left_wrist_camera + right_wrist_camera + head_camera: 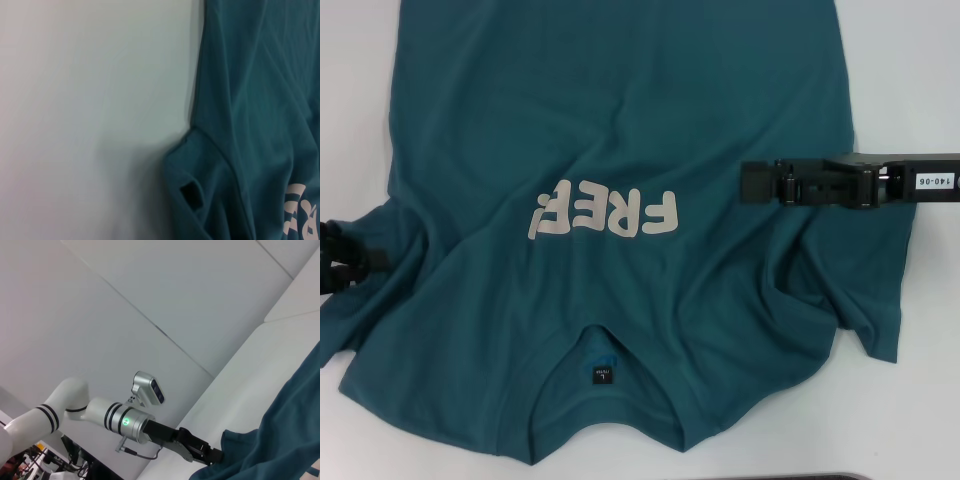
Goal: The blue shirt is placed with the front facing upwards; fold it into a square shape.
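- White table [920, 60] carries the blue shirt [620, 130], front up, collar nearest us, lettering [603, 215] showing.
- Left gripper [360, 262] sits at the left sleeve edge (we cannot tell its fingers).
- Right gripper [752, 182] hovers over the right chest side; finger state unclear too.
- We judge 0 folds done; next: pinch sleeves, fold inward.
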{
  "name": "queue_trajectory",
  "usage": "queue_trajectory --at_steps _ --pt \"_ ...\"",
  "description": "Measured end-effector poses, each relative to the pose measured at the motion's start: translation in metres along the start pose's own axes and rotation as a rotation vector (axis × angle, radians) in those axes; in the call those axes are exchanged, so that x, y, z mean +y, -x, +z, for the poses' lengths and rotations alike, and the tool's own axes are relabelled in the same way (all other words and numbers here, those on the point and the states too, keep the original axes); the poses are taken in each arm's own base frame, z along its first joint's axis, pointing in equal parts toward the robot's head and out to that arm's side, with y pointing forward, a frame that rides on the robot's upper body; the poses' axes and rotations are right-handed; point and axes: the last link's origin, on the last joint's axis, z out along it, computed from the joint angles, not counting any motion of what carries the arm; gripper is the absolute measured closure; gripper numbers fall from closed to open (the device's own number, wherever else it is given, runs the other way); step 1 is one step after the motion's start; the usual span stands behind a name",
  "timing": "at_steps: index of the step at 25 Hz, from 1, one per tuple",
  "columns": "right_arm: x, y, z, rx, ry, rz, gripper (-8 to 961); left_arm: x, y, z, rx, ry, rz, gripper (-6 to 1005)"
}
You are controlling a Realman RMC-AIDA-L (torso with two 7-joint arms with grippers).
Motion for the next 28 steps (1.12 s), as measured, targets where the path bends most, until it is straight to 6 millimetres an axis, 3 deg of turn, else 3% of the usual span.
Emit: queue_trajectory --at_steps 2,7,21,28 --pt "0.0 0.0 0.0 0.0 0.0 0.0 131 0.0 0.0 0.0 0.001 0.0 -0.001 716" --pt "0.0 0.0 0.0 0.0 0.0 0.001 131 -0.001 0.0 -0.001 0.002 -0.002 -0.004 936" --pt "0.0 -0.001 0.0 -0.001 0.002 0.006 131 -0.002 -0.007 -0.015 0.055 0.024 -0.026 1001" --pt "0.0 -0.001 0.0 -0.006 0.004 0.012 131 -0.006 -0.018 -0.034 0.143 0.05 -0.058 1000"
